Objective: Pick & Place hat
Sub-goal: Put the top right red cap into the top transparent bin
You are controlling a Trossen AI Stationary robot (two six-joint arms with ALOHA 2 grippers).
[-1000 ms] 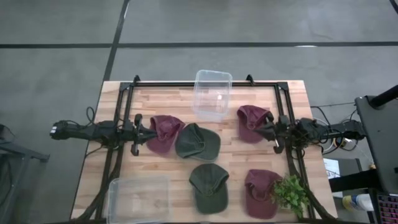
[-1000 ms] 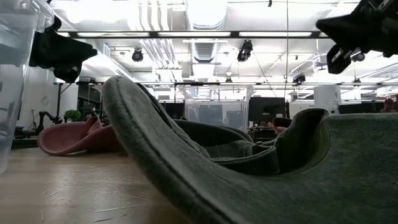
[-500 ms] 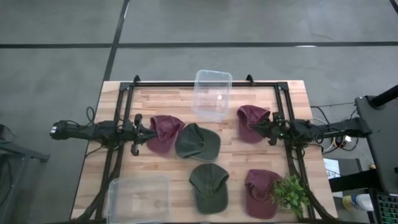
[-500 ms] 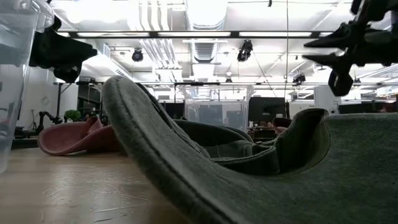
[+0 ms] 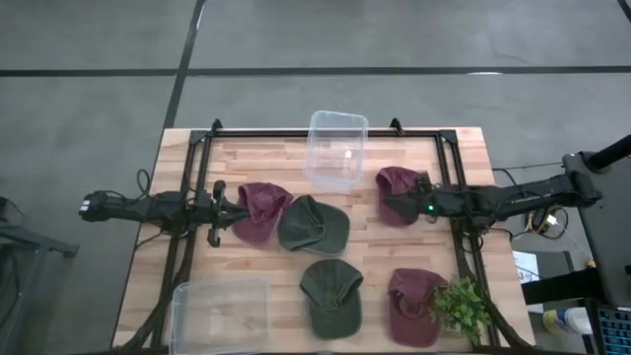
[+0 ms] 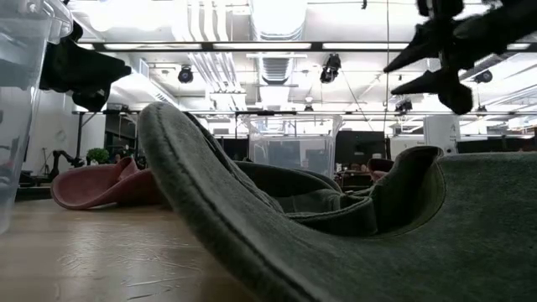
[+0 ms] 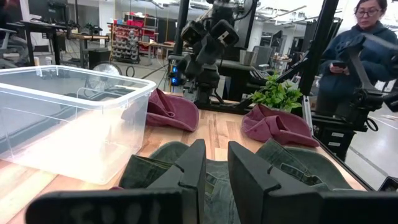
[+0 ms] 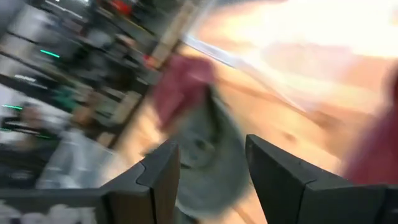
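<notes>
Five hats lie on the wooden table. A maroon hat [image 5: 262, 209] and a green hat [image 5: 314, 225] lie left of centre. Another green hat [image 5: 330, 294] and a maroon hat [image 5: 414, 304] lie near the front. A third maroon hat [image 5: 398, 187] lies at the far right. My right gripper [image 5: 392, 205] hovers open over that hat's near side, raised well above the table in the low view [image 6: 401, 74]. My left gripper [image 5: 237, 209] waits by the left maroon hat's edge, also raised [image 6: 80, 71]. Its fingers [image 7: 214, 168] stand a narrow gap apart with nothing between them.
A clear bin [image 5: 336, 148] stands at the table's far edge and another [image 5: 219, 314] at the front left. A green plant [image 5: 461, 306] sits at the front right. Black frame rails [image 5: 197, 177] run along both sides. A person [image 7: 367, 56] stands beyond the table.
My right gripper has moved toward the table's left edge, out over the far right maroon hat. It has turned about its wrist and opened from shut. The hats have stayed where they were.
</notes>
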